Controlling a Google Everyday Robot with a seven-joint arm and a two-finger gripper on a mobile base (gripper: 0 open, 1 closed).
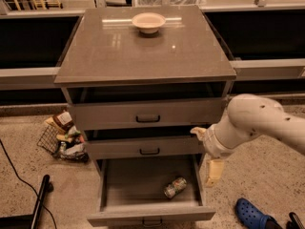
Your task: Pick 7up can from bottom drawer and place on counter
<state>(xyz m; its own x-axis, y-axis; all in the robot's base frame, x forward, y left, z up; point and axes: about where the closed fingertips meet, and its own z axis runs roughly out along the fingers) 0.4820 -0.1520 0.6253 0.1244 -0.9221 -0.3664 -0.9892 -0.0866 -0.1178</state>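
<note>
The 7up can (175, 187) lies on its side at the front right of the bottom drawer (143, 216), which is pulled open. The grey-brown counter (143, 56) tops the cabinet. My gripper (206, 152) hangs at the right side of the cabinet, level with the middle drawer and above and to the right of the can. Its cream fingers (214, 171) are spread apart and hold nothing. The white arm reaches in from the right.
A cream bowl (148, 22) sits at the back of the counter. The top drawer (147, 113) and middle drawer (148, 148) stand slightly ajar. A wire basket of snacks (64, 138) is on the floor at the left, with a black pole (39, 200) nearby. A blue shoe (252, 214) lies at the bottom right.
</note>
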